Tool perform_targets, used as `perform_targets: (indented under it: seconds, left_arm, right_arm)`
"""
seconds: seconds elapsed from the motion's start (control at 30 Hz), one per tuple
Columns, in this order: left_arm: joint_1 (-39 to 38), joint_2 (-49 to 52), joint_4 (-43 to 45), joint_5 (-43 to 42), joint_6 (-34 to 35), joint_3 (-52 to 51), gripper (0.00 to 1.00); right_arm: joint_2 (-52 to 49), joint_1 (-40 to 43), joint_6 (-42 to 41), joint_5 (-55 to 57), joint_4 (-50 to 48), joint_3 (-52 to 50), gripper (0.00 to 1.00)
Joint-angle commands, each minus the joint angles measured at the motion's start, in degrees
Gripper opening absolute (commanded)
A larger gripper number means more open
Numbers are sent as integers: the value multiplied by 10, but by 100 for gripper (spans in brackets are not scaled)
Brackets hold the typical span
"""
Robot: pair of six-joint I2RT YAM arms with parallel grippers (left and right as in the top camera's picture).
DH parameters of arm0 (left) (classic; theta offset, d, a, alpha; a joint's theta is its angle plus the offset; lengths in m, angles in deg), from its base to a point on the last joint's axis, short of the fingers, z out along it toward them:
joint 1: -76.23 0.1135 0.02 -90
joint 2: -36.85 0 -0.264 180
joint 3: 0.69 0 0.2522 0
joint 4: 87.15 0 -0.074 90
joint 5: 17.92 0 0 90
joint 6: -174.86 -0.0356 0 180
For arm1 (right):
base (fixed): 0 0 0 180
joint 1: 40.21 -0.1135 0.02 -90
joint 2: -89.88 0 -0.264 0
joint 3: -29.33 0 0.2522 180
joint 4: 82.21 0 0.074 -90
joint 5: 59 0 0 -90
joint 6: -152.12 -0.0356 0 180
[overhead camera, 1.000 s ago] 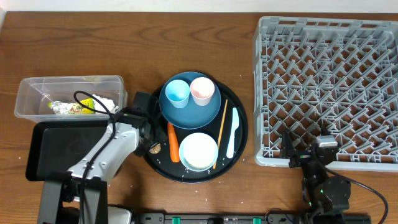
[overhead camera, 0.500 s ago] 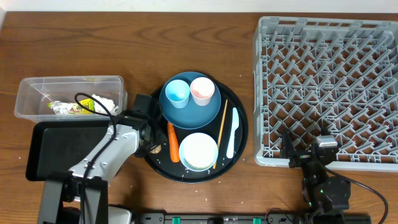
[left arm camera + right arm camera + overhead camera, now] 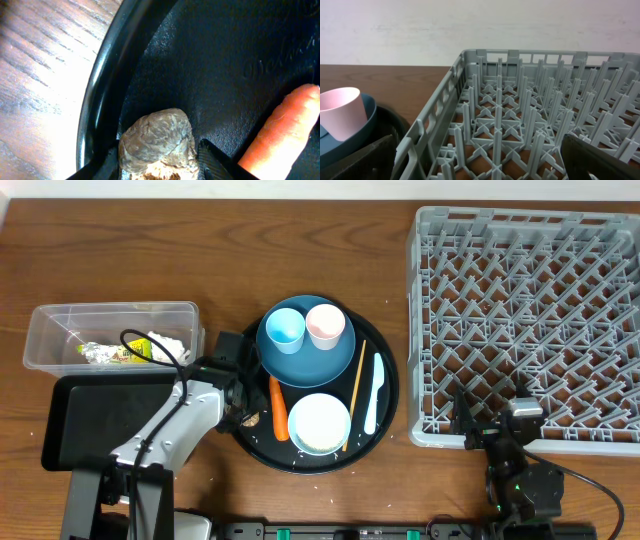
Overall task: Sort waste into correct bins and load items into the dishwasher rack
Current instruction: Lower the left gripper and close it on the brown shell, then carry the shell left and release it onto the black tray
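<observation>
Left gripper [image 3: 159, 152] jaws closely flank brown food lump [image 3: 155, 134], lower centre; whether they grip is unclear. Over-squeezing may crumble it onto round black tray [image 3: 100, 100]. Right gripper [image 3: 480, 157] jaws wide.

The brown food lump [image 3: 157, 137] is being bracketed by the fingers [image 3: 216, 160] of the left gripper [image 3: 157, 161]; whether they are touching it cannot be confirmed. The lump is being supported by the round black tray [image 3: 107, 65]. The carrot piece [image 3: 280, 130] is being displayed right of the lump, apart from it, and the wooden table [image 3: 40, 75] far left.
</observation>
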Motion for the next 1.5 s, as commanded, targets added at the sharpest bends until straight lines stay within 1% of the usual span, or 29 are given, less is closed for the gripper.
perform_targets:
  seconds: [0.0,0.13,0.23,0.33,0.6,0.7,0.83,0.9,1.0,1.1,1.17,1.27,1.47]
  left_arm:
    - [0,5,0,9,2,-6,44]
    - [0,4,2,9,2,-5,41]
    - [0,2,3,9,-18,1,38]
    - [0,-4,-3,8,-28,13,37]
    - [0,-62,-58,8,-34,58,37]
    - [1,-91,-81,9,-52,72,38]
    - [23,-128,-125,20,-59,96,38]
    - [49,-141,-153,19,-59,108,38]
    - [106,-155,-188,19,-84,124,38]
    - [178,-160,-210,19,-112,135,38]
    - [233,-160,-214,19,-130,138,38]
    - [319,-160,-214,19,-136,138,38]
    - [457,-151,-201,20,-148,138,38]
  right_arm:
    - [3,0,4,-2,2,-1,99]
    - [3,0,4,-2,2,-1,99]
    - [3,0,4,-2,2,-1,99]
    - [3,0,4,-2,2,-1,99]
    - [3,0,4,-2,2,-1,99]
    - [3,0,4,-2,2,-1,99]
    - [3,0,4,-2,2,-1,99]
    - [3,0,4,-2,2,-1,99]
    - [3,0,4,-2,2,-1,99]
    - [3,0,4,-2,2,-1,98]
    - [3,0,4,-2,2,-1,99]
    - [3,0,4,-2,2,-1,99]
    - [3,0,4,-2,2,-1,99]
